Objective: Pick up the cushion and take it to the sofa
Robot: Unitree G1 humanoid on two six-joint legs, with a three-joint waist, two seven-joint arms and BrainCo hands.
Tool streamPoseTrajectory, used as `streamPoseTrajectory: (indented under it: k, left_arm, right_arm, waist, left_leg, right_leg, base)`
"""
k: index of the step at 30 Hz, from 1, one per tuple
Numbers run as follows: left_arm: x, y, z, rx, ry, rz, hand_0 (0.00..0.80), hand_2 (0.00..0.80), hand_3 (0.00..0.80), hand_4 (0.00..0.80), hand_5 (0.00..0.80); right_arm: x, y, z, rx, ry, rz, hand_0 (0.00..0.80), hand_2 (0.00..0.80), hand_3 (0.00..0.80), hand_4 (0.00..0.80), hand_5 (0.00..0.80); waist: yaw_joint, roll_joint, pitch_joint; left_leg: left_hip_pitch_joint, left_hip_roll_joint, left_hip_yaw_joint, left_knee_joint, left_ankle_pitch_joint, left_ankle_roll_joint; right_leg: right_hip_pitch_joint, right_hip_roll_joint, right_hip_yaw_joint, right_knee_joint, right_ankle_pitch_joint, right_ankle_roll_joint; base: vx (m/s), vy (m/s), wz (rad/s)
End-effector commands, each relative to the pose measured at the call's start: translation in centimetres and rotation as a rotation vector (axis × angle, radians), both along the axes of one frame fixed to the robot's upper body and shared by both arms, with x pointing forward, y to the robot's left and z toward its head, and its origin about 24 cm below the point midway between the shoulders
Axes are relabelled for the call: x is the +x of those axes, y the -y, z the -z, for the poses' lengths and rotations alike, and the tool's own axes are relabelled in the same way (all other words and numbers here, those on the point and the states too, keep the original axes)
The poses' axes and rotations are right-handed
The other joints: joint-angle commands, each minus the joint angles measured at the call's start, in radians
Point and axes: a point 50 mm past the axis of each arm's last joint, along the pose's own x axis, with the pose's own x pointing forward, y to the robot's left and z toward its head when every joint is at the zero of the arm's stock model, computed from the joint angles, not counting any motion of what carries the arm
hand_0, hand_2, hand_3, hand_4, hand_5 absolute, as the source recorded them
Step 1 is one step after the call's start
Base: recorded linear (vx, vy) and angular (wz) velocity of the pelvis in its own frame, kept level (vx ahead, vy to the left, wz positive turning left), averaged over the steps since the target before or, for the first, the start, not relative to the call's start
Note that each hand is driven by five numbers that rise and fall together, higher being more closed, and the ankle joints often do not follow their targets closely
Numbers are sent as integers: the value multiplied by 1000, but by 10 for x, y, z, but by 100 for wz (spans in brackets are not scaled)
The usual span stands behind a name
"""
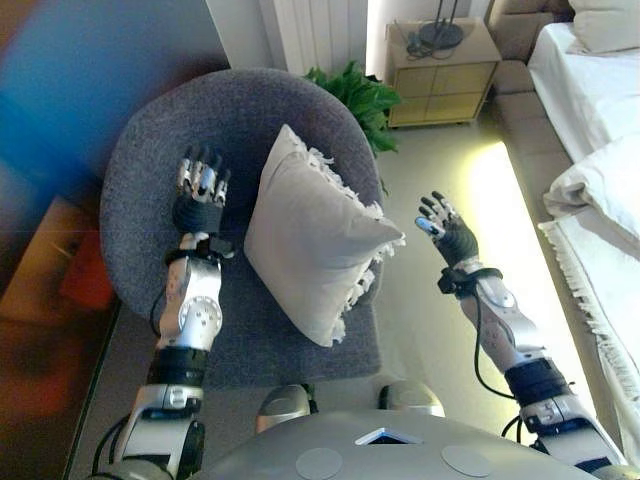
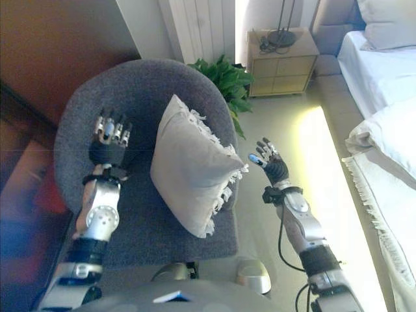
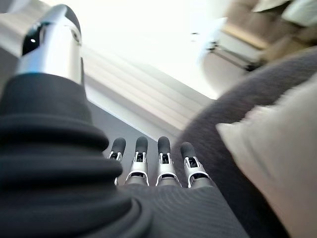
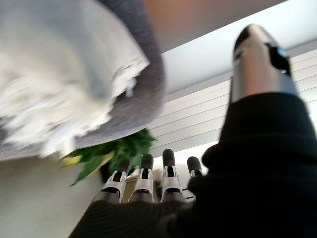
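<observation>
A pale beige cushion (image 1: 312,238) with a fringed edge stands upright on the seat of a grey round armchair (image 1: 160,150), leaning on its back. My left hand (image 1: 200,195) is open over the seat, just left of the cushion, not touching it. My right hand (image 1: 447,230) is open in the air to the right of the cushion and the chair, a short gap away. The cushion also shows in the left wrist view (image 3: 277,148) and the right wrist view (image 4: 54,94). No sofa is clearly in view.
A green plant (image 1: 358,95) stands behind the chair. A wooden bedside cabinet (image 1: 440,75) with a lamp base is at the back. A bed with white bedding (image 1: 600,180) runs along the right. Open floor (image 1: 440,330) lies between chair and bed.
</observation>
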Motion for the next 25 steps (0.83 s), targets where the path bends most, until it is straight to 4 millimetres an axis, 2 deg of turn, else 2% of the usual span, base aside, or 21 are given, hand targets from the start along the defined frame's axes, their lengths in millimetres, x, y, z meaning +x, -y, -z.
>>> streamPoseTrajectory:
  k: [1, 5, 8, 11, 16, 25]
  left_arm:
    - [1, 8, -21, 121, 111, 122, 0, 0, 0, 0, 0]
    - [-16, 17, -5, 108, 78, 241, 0, 0, 0, 0, 0]
    - [-29, 22, 5, 72, 50, 287, 0, 0, 0, 0, 0]
    - [-38, 22, 14, 121, 23, 299, 0, 0, 0, 0, 0]
    - [-37, 29, 17, 137, 26, 360, 0, 0, 0, 0, 0]
    - [-34, 30, 15, 135, 24, 336, 0, 0, 0, 0, 0]
  right_arm:
    - [8, -7, -32, 148, 226, -13, 0, 0, 0, 0, 0]
    - [-1, -11, -15, 270, 180, -23, 0, 0, 0, 0, 0]
    - [-9, -13, 0, 294, 134, -13, 0, 0, 0, 0, 0]
    - [-16, -10, 8, 326, 98, -4, 0, 0, 0, 0, 0]
    - [-15, -15, 11, 351, 95, -22, 0, 0, 0, 0, 0]
    - [-18, -27, 16, 354, 64, -38, 0, 0, 0, 0, 0]
  waist:
    - [29, -75, 2]
    - [45, -77, 8]
    - [50, -79, 13]
    - [49, -82, 18]
    - [46, -86, 33]
    - [39, -82, 30]
  left_leg:
    - [40, -14, 22, 38, -91, -24]
    - [37, -21, 23, 18, -85, -16]
    - [39, -24, 29, 4, -83, -10]
    - [40, -27, 37, 3, -85, -3]
    - [30, -32, 45, 0, -84, 9]
    - [41, -42, 56, -13, -88, 20]
  right_leg:
    - [12, -48, 40, -236, 229, 97]
    - [5, -50, 27, -249, 245, 103]
    - [3, -52, 25, -254, 254, 108]
    - [-2, -56, 24, -249, 257, 114]
    - [-21, -60, 33, -242, 263, 119]
    - [-20, -68, 40, -249, 270, 129]
  base:
    - [-112, 18, -2]
    - [-93, 23, -1]
    - [-53, 31, 0]
    - [-39, 28, 9]
    - [-56, 17, 1]
    - [1, 12, -2]
